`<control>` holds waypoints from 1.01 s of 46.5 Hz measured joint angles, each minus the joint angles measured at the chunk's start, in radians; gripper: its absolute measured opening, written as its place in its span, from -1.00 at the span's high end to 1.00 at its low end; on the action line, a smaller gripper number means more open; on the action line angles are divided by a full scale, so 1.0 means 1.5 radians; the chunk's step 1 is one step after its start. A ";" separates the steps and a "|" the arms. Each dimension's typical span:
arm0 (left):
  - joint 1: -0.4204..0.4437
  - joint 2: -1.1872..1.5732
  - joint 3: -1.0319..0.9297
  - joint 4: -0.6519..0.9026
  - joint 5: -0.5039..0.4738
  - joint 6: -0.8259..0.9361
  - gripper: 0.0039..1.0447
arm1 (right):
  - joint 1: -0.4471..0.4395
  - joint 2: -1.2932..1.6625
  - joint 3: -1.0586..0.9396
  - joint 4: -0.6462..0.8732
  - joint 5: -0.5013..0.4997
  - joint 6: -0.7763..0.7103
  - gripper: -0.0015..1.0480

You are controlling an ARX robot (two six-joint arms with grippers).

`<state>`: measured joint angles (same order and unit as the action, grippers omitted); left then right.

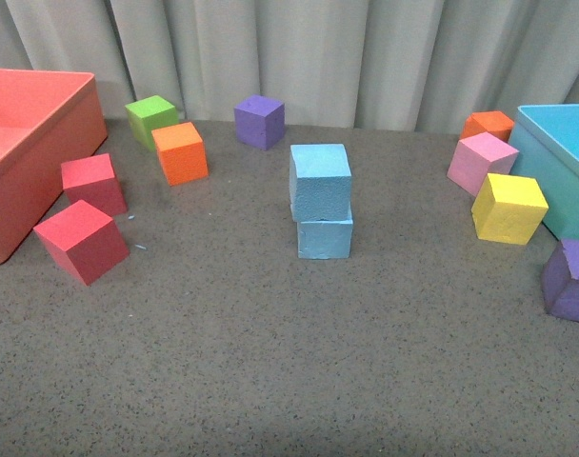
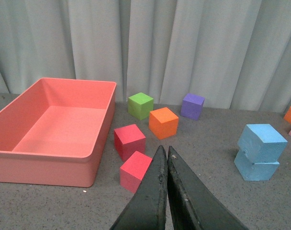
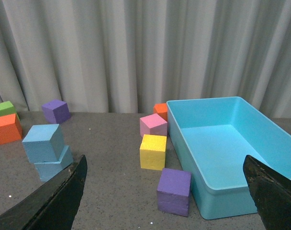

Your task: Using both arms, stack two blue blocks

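Observation:
The two blue blocks stand stacked mid-table: the upper blue block [image 1: 320, 179] rests on the lower blue block [image 1: 325, 236], turned slightly askew. The left wrist view shows the same upper block [image 2: 262, 142] over the lower block [image 2: 256, 167], off to one side of my shut left gripper [image 2: 165, 149], which holds nothing. In the right wrist view the upper block [image 3: 43, 142] sits on the lower block [image 3: 53, 165] beside one black finger of my open right gripper [image 3: 165, 167]. Neither arm appears in the front view.
A salmon bin [image 1: 28, 157] stands at the left, with two red cubes [image 1: 80, 238], an orange cube [image 1: 180, 152] and a green cube [image 1: 150, 116] near it. A purple cube [image 1: 259, 121] sits at the back. At the right are the turquoise bin [image 1: 566, 162] and yellow [image 1: 508, 208], pink [image 1: 480, 162], orange and purple [image 1: 570, 281] cubes.

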<state>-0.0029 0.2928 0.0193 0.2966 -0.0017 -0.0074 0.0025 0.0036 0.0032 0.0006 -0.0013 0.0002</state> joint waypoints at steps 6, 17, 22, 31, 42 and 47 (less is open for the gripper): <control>0.000 -0.025 0.000 -0.023 0.000 0.000 0.93 | 0.000 0.000 0.000 0.000 0.000 0.000 -0.81; 0.000 -0.065 0.000 -0.065 0.000 0.000 0.93 | 0.000 0.000 0.000 0.000 0.000 0.000 -0.81; 0.000 -0.081 0.000 -0.081 0.000 0.000 0.93 | 0.000 0.000 0.000 0.000 0.000 0.000 -0.81; 0.000 -0.191 0.000 -0.196 0.001 0.000 0.93 | 0.000 0.000 0.000 0.000 0.000 0.000 -0.81; 0.000 -0.192 0.000 -0.196 0.001 0.000 0.35 | 0.000 0.000 0.000 0.000 0.000 0.000 -0.81; 0.000 -0.192 0.000 -0.196 0.001 0.000 -0.06 | 0.000 0.000 0.000 0.000 0.000 0.000 -0.81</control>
<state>-0.0029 0.0044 0.0193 0.0021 -0.0006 -0.0074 0.0025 0.0036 0.0032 0.0006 -0.0010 0.0002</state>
